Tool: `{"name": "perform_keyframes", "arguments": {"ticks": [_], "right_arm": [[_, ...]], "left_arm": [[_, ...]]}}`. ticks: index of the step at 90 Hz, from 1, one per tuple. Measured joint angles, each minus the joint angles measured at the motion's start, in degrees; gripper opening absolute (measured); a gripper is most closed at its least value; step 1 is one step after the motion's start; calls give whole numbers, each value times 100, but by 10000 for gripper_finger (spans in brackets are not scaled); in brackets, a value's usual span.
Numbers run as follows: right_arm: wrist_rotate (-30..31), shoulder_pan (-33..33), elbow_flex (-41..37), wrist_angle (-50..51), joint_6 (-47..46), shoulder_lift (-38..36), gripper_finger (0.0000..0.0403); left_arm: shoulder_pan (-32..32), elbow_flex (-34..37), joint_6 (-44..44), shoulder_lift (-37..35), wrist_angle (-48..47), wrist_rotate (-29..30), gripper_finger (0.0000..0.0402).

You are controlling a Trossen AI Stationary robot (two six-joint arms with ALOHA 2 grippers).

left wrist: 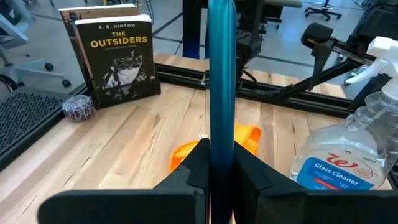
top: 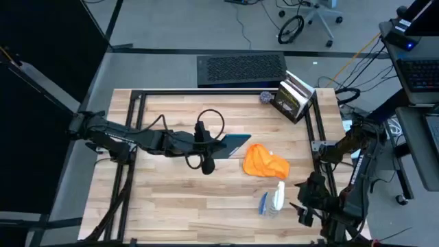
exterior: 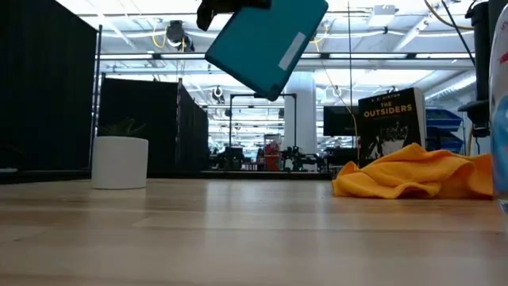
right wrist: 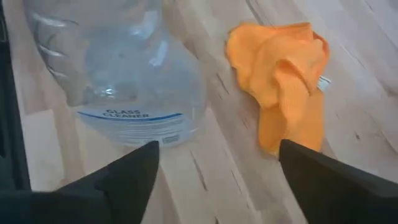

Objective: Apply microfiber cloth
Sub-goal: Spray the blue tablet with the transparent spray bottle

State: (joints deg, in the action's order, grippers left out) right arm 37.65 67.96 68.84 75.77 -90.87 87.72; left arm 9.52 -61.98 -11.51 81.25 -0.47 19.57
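Observation:
The orange microfiber cloth (top: 266,162) lies crumpled on the wooden table, right of centre; it also shows in the low view (exterior: 413,171) and the right wrist view (right wrist: 283,68). My left gripper (top: 206,147) reaches in from the table's left, shut on a teal tablet (top: 234,143) that hangs above the table just left of the cloth. My right gripper (right wrist: 217,180) stands open near the table's front right. Ahead of it are a clear glass-cleaner spray bottle (right wrist: 118,62) and the cloth, and nothing is between its fingers. My left gripper pinches the tablet's left end (left wrist: 221,146) between its two fingers (left wrist: 196,168), one on each flat face. The fingers come level from the table's left. The tablet (exterior: 266,44) is lifted well clear of the table and hangs tilted.
The spray bottle (top: 274,199) sits near the front right, close to the cloth. A black paperback (top: 293,99) stands at the back right with a small grey ball (top: 265,97) beside it. A white pot (exterior: 120,162) shows in the low view. A black frame (top: 137,103) borders the table.

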Motion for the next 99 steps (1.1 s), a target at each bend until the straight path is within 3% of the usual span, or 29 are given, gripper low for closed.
{"name": "perform_keyframes", "arguments": {"ticks": [11,24,58,88,99], "right_arm": [[43,0,0,-138,-21,0,394],[422,73,0,-616,136,0,379],[510,217,0,-1148,457,2,373],[2497,179,76,-761,591,-140,373],[2881,146,90,-837,934,-183,373]], "left_arm": [[0,0,-4,0,5,0,15],[0,0,1,71,263,0,15],[-173,0,133,461,832,-343,15],[-174,0,135,973,1580,-715,15],[-205,0,132,1163,1959,-776,15]]}}
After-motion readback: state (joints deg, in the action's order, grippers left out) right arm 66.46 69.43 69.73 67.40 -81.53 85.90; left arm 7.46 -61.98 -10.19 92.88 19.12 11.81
